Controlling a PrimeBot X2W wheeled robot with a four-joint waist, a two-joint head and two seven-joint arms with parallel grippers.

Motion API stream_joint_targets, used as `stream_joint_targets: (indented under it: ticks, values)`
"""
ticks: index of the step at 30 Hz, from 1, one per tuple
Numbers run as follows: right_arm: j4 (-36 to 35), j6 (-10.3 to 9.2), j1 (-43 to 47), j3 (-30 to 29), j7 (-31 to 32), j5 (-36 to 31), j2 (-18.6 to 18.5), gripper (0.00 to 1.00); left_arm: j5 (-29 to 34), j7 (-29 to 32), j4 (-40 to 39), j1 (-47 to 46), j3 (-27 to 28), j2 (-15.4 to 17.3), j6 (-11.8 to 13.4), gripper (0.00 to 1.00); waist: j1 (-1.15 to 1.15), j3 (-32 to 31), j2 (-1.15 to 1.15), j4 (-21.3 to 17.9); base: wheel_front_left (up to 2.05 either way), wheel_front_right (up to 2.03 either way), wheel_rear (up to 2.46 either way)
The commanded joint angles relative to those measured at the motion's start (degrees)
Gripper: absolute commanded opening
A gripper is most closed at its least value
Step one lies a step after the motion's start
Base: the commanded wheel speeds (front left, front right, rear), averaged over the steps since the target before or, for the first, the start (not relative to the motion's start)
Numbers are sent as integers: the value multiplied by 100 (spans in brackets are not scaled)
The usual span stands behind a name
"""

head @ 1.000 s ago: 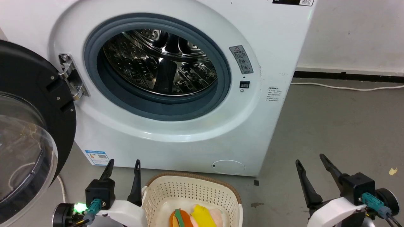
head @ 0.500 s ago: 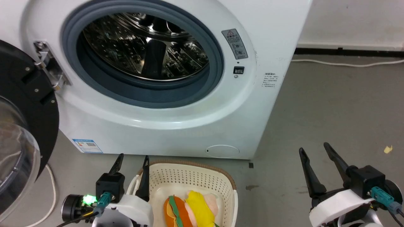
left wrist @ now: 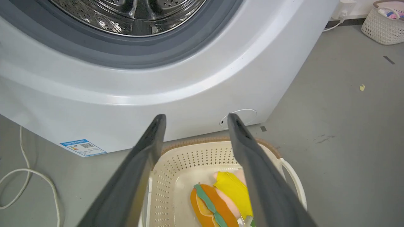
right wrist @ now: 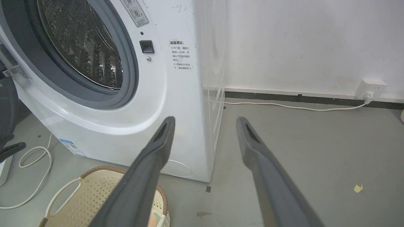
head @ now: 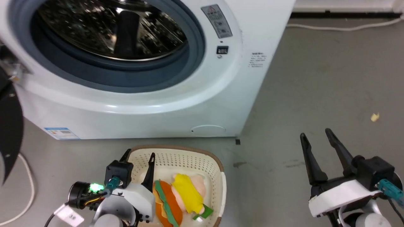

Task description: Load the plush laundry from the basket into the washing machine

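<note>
The plush laundry [head: 181, 197] lies in the basket [head: 176, 148] on the floor, its yellow top, orange bottom and green trim showing. The washing machine [head: 202, 94] stands just behind, with its steel drum open. My left gripper [head: 140, 153] is open over the basket's left rim, a little left of the plush. In the left wrist view the left gripper [left wrist: 196, 116] frames the basket [left wrist: 189, 157] and the plush [left wrist: 221, 195] below the washer [left wrist: 189, 82]. My right gripper [head: 315, 133] is open over bare floor to the right. The right gripper [right wrist: 205, 119] points at the washer's corner [right wrist: 176, 94], with the basket [right wrist: 94, 186] at lower left.
The washer's black-rimmed door [head: 9, 126] hangs open at the left. A white cable [head: 25, 195] loops on the floor beneath it. Another cable [head: 341, 27] runs along the wall to a socket [right wrist: 371, 88]. A second basket [left wrist: 383, 26] stands far off. A yellow scrap [head: 374, 117] lies on the floor.
The head camera has tipped down, so the washer slid up the picture and the basket shows more fully. My left gripper has shifted right, from beside the basket to over its left rim.
</note>
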Motion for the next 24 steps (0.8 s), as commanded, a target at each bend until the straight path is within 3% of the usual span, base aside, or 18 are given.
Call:
stream_joint_targets:
  ticks: [1,24]
  values:
    - [-62,-2,-130,7,-78,80,-1,100,-39,45,135,-166,-65,55,-42,100,-1,157,0,-119,0,0,0]
    - [-322,-3,-508,140,-352,650,-1,100,-935,1137,1755,-1217,-1108,716,-191,100,-1,1317,0,-712,0,0,0]
